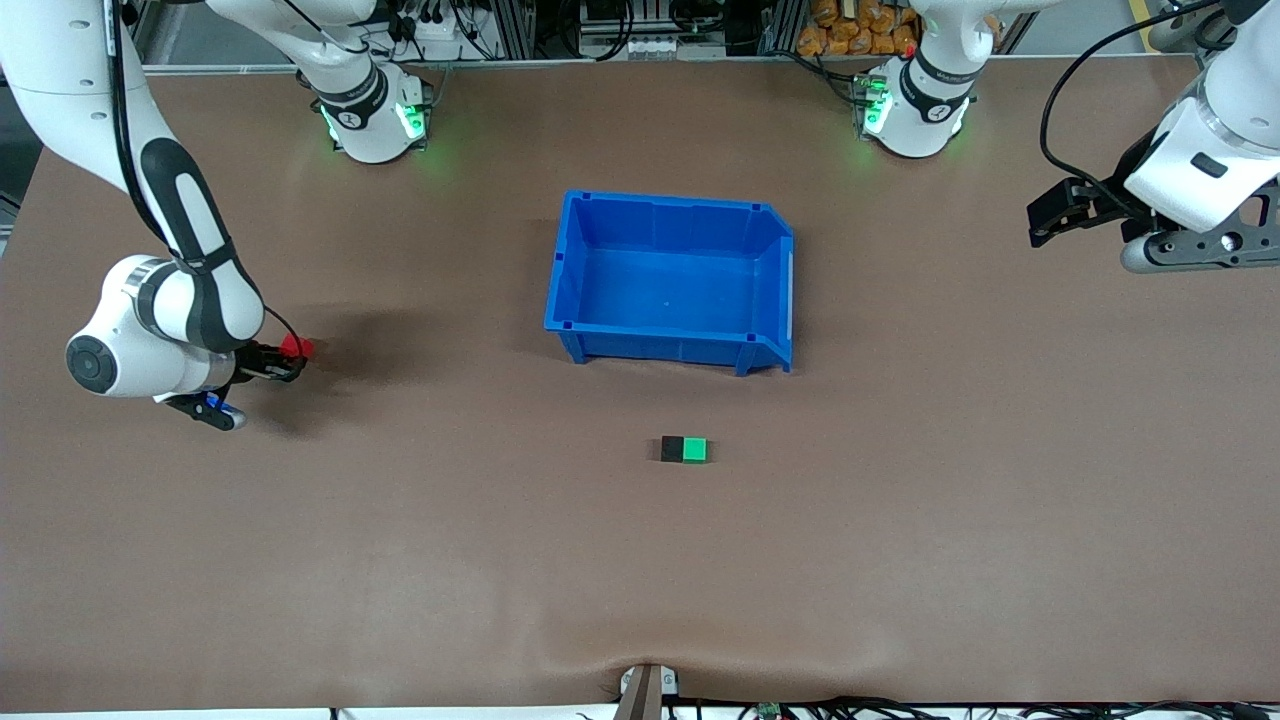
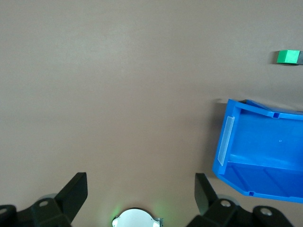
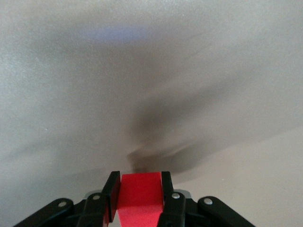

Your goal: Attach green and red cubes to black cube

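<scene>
Small matte black cube [image 1: 671,449] touches small green cube [image 1: 695,450], both on brown table [image 1: 900,520], nearer the front camera than big blue plastic bin [image 1: 670,345]. Right gripper [image 1: 285,358] clamps small red cube [image 1: 296,347], well apart from bin toward right arm's end. Left gripper [image 2: 141,187] waits, fingers wide.

The left claw [image 2: 141,189] is hanging wide open over the desk [image 2: 118,85], well away from the blue bin [image 2: 236,156] and green cube [image 2: 288,56].
</scene>
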`<state>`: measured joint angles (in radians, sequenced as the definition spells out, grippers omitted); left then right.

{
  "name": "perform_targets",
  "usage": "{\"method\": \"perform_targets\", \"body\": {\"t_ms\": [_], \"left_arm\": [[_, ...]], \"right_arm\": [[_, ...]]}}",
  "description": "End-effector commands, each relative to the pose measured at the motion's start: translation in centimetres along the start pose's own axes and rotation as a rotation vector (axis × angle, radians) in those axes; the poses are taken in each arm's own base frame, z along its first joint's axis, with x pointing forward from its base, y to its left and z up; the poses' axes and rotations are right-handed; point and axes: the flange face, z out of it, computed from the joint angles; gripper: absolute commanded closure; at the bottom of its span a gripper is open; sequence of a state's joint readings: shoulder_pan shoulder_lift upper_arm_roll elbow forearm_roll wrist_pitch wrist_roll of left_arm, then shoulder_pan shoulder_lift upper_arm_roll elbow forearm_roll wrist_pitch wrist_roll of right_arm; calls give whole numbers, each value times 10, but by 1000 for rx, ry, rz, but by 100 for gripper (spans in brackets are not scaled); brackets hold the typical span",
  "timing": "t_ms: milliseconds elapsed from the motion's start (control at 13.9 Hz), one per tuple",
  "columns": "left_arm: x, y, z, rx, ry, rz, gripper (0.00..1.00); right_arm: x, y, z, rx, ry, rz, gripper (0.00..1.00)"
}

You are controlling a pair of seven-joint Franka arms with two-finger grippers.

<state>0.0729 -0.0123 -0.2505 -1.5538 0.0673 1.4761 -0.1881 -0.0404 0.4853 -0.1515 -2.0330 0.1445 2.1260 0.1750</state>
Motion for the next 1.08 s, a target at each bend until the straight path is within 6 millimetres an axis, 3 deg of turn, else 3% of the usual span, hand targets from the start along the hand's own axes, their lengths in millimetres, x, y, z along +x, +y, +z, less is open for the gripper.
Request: {"method": "perform_targets", "body": {"t_ms": [0, 575, 1005], "left_arm": [[-6, -2, -7, 2, 2, 8, 0], [-8, -2, -12, 2, 11, 7, 0], [-8, -2, -12, 1, 13, 7, 0]], "right_arm": [[-6, -4, -14, 27, -7, 98, 100], [-11, -27, -23, 44, -5, 315, 100], [-20, -58, -28, 54, 0, 433, 100]]}}
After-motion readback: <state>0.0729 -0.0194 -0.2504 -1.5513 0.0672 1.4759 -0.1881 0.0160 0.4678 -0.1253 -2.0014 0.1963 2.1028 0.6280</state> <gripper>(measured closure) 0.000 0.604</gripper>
